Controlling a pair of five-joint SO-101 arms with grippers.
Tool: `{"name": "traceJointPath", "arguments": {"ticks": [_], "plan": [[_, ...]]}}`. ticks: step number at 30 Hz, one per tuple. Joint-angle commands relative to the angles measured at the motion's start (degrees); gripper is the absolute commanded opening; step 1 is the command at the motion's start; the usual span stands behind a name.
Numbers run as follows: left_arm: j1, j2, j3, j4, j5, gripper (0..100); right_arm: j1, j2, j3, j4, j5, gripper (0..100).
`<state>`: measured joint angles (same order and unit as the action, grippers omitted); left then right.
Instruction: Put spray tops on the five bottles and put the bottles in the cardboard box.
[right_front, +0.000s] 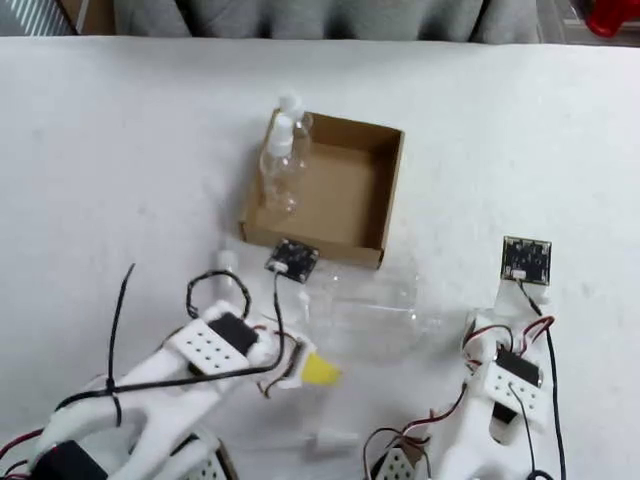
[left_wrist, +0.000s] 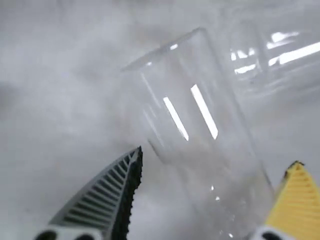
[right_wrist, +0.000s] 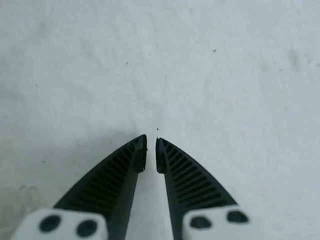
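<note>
Step in hand: I am working through the uncapped bottles. Two capped bottles (right_front: 278, 160) are standing in the cardboard box (right_front: 392, 190), against a side wall toward its far corner.
Left tool (left_wrist: 218, 157): I am holding it wide open, with the grey and yellow fingers either side of a clear bottle (left_wrist: 200, 130) lying on the table (right_front: 120, 150) in front of the box. It is not gripping yet.
Right tool (right_wrist: 151, 142): it is hanging all but closed and empty over bare table.
Loose part: what looks like a spray top (right_front: 333, 437) is lying between the arms.
Next move, my judgement: I should be closing the left tool squarely on the slick, round body so it does not roll. The right tool then needs opening to fetch a top.
</note>
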<state>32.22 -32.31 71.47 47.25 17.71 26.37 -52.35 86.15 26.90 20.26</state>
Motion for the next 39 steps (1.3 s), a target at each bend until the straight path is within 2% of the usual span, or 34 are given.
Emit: {"name": "traceJointPath", "arguments": {"ticks": [1,9,14,19,26,29,32,35,39], "plan": [[-2.5,0.2,-4.0,-1.5,0.6,40,-0.7,-0.7,-0.3,-0.9,0.1,1.7],[-3.0,0.7,-3.5,-1.3,0.6,38,-0.7,-0.7,-0.3,-0.9,0.1,1.8],[-3.0,0.4,-3.5,-1.6,0.5,19,-0.7,-0.7,-0.3,-0.9,0.1,1.8],[-2.9,0.2,-2.2,-5.1,0.1,1,-0.7,-0.7,-0.3,-0.9,0.1,1.8],[-3.0,0.2,-1.7,-4.7,0.0,2,-0.7,-0.7,-0.3,-0.9,0.1,1.8],[-3.0,-0.2,-3.3,-1.0,-0.8,2,-0.7,-0.7,-0.3,-0.9,0.1,1.8],[-3.6,-3.3,-5.6,5.6,-5.7,2,-0.7,-0.7,-0.3,-0.9,0.1,1.8],[-8.0,-8.9,-7.2,10.5,-7.0,2,-0.7,-0.7,-0.3,-0.9,0.1,1.8],[-20.1,-18.0,-7.3,10.7,-7.2,2,-0.6,-0.7,-0.3,-0.9,0.1,1.8]]}}
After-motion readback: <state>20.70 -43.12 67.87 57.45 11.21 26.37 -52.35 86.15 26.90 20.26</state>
